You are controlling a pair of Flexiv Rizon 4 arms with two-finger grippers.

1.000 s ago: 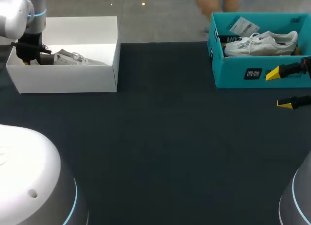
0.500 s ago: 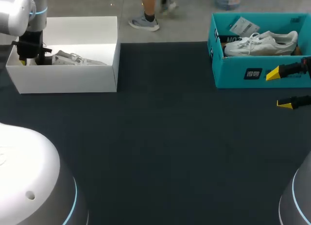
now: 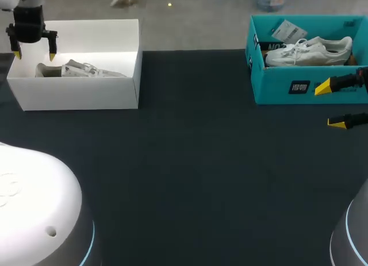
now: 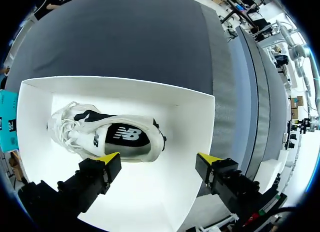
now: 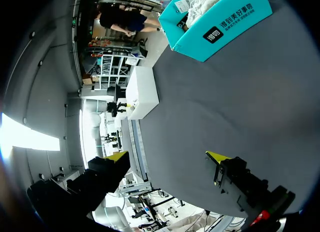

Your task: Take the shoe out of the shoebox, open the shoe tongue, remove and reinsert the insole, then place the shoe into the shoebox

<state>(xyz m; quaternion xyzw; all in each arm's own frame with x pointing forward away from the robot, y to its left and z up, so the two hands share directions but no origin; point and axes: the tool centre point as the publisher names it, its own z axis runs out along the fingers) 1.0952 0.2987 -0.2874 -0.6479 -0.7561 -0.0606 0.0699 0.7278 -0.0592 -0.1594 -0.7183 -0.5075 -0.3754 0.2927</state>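
Note:
A white shoe (image 3: 80, 69) with a dark insole lies in the white shoebox (image 3: 80, 96) at the table's far left. My left gripper (image 3: 34, 54) hangs open just above the box's left end, over the shoe's heel, touching nothing. In the left wrist view the shoe (image 4: 107, 134) sits sole-down on the box floor (image 4: 175, 192), just ahead of the left gripper (image 4: 159, 159), laces pointing away from the heel. My right gripper (image 3: 329, 105) stands open and empty in front of the teal box (image 3: 276, 85); the right wrist view shows the right gripper (image 5: 167, 157) over bare table.
The teal box at the far right holds another white shoe (image 3: 307, 50) and a paper tag. The dark table mat (image 3: 190, 162) stretches between the two boxes. The right wrist view takes in the teal box (image 5: 220, 26) and the white box (image 5: 142, 91) farther off.
My left gripper has opened and risen out of the white box, leaving the shoe lying inside with its heel uncovered. The right arm has not moved.

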